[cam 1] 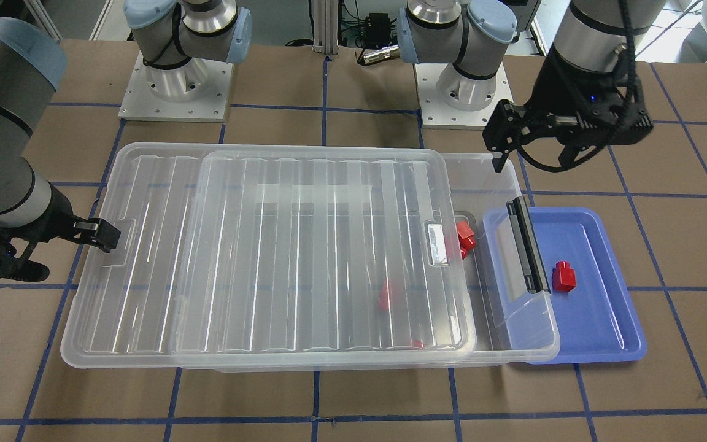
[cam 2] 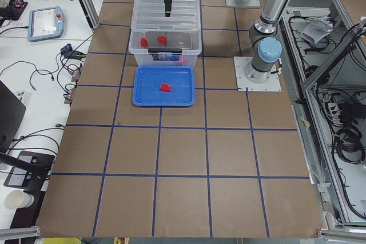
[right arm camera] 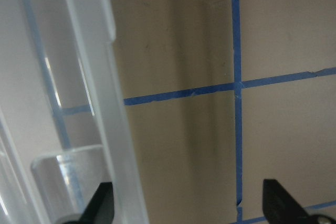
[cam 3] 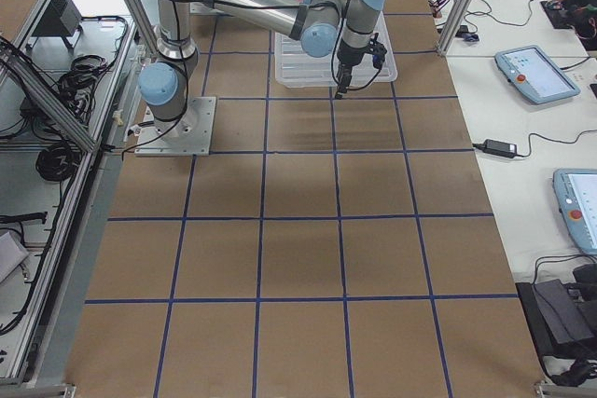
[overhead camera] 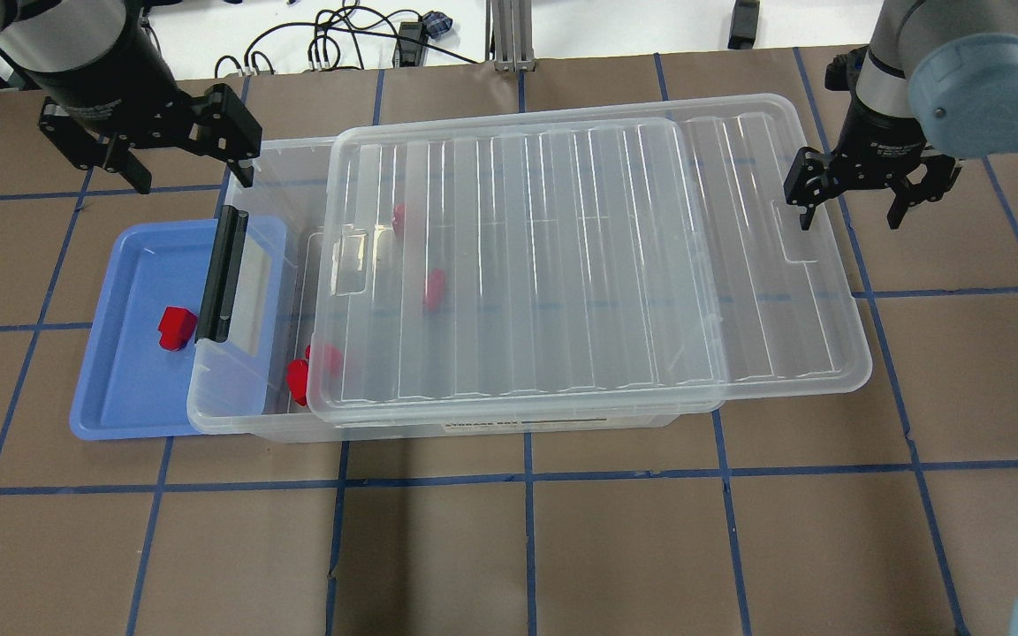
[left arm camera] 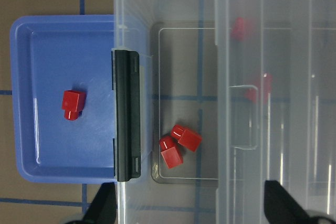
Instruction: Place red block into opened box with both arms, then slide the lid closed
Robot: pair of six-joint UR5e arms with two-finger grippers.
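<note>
Lid (cam 1: 329,258) partway over box (cam 1: 482,184), red block (cam 1: 563,276) on blue tray (cam 1: 605,307)

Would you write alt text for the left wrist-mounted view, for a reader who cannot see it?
One red block lies in the blue tray beside the box, whose black bar overlaps the tray. Two red blocks lie in the box's uncovered part; the lid covers the rest. The open fingers of the left gripper show at the bottom edge.

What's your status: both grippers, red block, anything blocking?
Left gripper open, empty, above box open end. Right gripper open beside lid end. One red block on blue tray, others boxed. Opening uncovered.
</note>
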